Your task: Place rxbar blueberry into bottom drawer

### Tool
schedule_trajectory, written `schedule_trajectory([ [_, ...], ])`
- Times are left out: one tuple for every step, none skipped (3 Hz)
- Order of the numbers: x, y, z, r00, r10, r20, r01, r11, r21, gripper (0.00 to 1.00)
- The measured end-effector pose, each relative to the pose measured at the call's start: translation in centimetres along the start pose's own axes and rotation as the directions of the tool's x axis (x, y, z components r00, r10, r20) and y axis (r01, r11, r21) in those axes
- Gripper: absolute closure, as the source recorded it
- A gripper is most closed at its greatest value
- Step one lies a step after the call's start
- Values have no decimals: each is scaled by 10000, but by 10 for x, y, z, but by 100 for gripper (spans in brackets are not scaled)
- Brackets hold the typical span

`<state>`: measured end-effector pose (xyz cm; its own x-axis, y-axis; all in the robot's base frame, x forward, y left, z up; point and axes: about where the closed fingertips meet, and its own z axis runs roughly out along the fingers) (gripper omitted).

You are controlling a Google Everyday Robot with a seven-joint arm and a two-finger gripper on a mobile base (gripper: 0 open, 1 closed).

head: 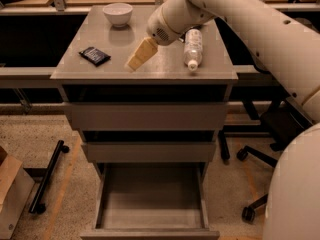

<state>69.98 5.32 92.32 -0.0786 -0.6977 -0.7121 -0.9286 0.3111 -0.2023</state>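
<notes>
- gripper (138,58): tan, slanting down over the tabletop (165,70), hanging just behind the front edge, left of centre. How wide it is standing cannot be told, nor whether it is touching the surface.
- rxbar blueberry (94,55): dark wrapper, lying flat near the left edge, nearer the front edge than the back. It is lying beside the gripper on the left-edge side, clearly apart from it.
- bottom drawer (150,232): standing pulled out beneath the two upper drawers (147,116), its grey floor showing.
- white bowl (118,13): sitting near the back edge.
- clear bottle (193,48): lying on its side toward the right edge, cap pointing at the front edge.
</notes>
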Motion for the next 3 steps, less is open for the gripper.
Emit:
schedule_trajectory([
  [0,0,0,10000,0,1,0,10000,-2,0],
  [-2,-2,11,9998,102,195,-101,9999,-72,0],
  [-20,-9,38,9980,-42,630,53,9998,-169,0],
])
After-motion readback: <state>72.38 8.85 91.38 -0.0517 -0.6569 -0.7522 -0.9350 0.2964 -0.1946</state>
